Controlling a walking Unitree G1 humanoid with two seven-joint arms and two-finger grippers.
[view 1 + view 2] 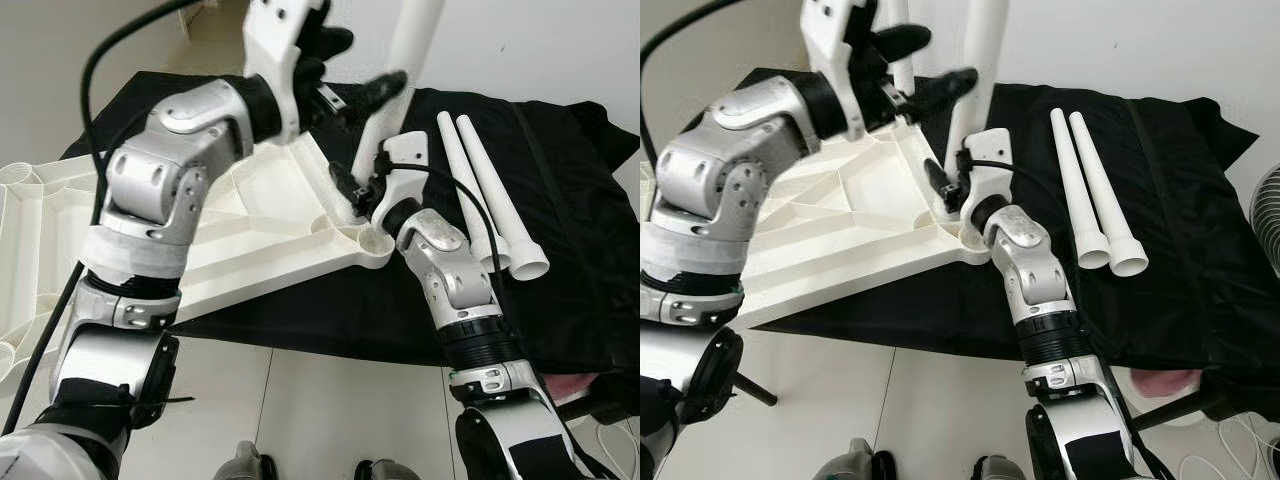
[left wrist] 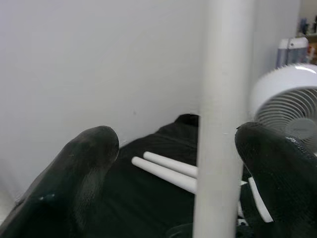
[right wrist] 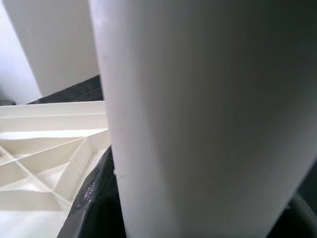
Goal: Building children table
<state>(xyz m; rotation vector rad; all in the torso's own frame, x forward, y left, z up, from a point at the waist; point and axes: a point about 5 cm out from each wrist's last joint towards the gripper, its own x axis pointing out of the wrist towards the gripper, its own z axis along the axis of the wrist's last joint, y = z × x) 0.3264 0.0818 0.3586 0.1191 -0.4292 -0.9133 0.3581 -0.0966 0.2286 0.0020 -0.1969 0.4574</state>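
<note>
**Inspector:** Where does the work stand?

**Assessor:** The white tabletop (image 1: 270,225) lies underside up on a black cloth (image 1: 1180,220), centre-left of the eye views. One white leg (image 1: 975,90) is held at a tilt near the empty corner socket (image 1: 372,240) at its near right corner. Two spare legs (image 1: 1090,190) lie side by side on the cloth, right of centre.

**Inspector:** The grippers?

**Assessor:** The right gripper (image 1: 352,190) sits low at the leg's base, apparently closed around it. The wrist view presses against the leg, so I cannot confirm contact. The left gripper (image 1: 350,75) is higher up, its fingers (image 2: 89,163) spread wide to either side of the leg without touching.

**Inspector:** Your recommendation?

**Assessor:** In my judgement, close the upper fingers squarely, bring the leg vertical, then press or twist straight down. A tilted push could jam the socket or shift the tabletop on the cloth.
</note>
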